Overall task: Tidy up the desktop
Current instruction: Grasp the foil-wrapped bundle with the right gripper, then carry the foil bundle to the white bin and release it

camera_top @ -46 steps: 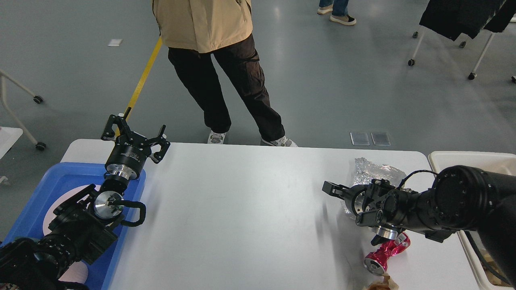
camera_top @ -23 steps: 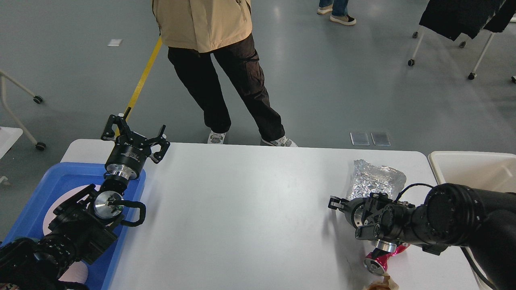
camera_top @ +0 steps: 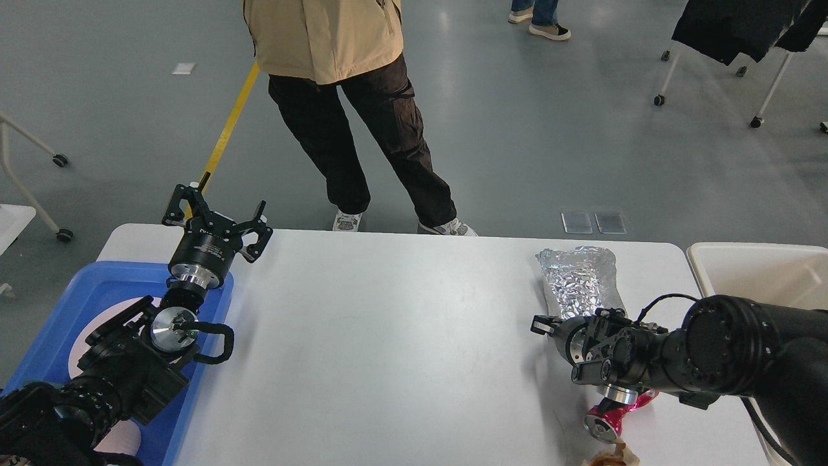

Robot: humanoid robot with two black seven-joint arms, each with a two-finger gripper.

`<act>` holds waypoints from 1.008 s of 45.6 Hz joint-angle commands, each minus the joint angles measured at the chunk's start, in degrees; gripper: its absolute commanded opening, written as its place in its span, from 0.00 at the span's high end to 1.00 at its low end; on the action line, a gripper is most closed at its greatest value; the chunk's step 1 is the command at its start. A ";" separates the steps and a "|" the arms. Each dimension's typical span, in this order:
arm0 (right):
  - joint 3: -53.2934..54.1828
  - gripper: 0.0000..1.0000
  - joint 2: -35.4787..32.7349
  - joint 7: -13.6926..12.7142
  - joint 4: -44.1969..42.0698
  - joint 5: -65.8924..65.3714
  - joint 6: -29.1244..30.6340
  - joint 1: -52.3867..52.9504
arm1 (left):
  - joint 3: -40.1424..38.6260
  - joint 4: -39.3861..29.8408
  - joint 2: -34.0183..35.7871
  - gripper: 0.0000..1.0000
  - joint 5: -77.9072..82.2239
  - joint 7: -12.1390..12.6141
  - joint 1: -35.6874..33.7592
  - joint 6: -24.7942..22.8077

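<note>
the white table fills the lower part of the head view, and what is left to clear sits at its right end. a crinkled silver foil bag lies flat near the far right edge; it looks light, thin and springy, likely to slide on the smooth top, so pinching a free edge or corner seems wiser than pressing down on its middle. a crushed pink can lies near the front edge, partly under the right arm; it looks light and stiff, best gripped across its dented waist. the right tool is at the bag's near end, seen end-on, so i cannot tell its opening. the left tool is spread wide and empty above the blue tray. a cream bin stands to the right
</note>
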 commanded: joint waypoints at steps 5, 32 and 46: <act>0.01 1.00 -0.28 0.00 0.35 -0.09 -0.26 0.90 | 0.00 0.00 0.00 0.01 0.00 0.00 0.00 0.01; 0.80 1.00 -17.41 2.28 28.72 -5.09 0.61 28.92 | 0.00 0.00 0.00 0.01 0.00 0.00 0.00 0.01; 0.88 1.00 -31.30 5.71 53.95 -11.43 14.31 54.68 | 0.00 0.00 0.00 0.01 0.00 0.00 0.00 0.01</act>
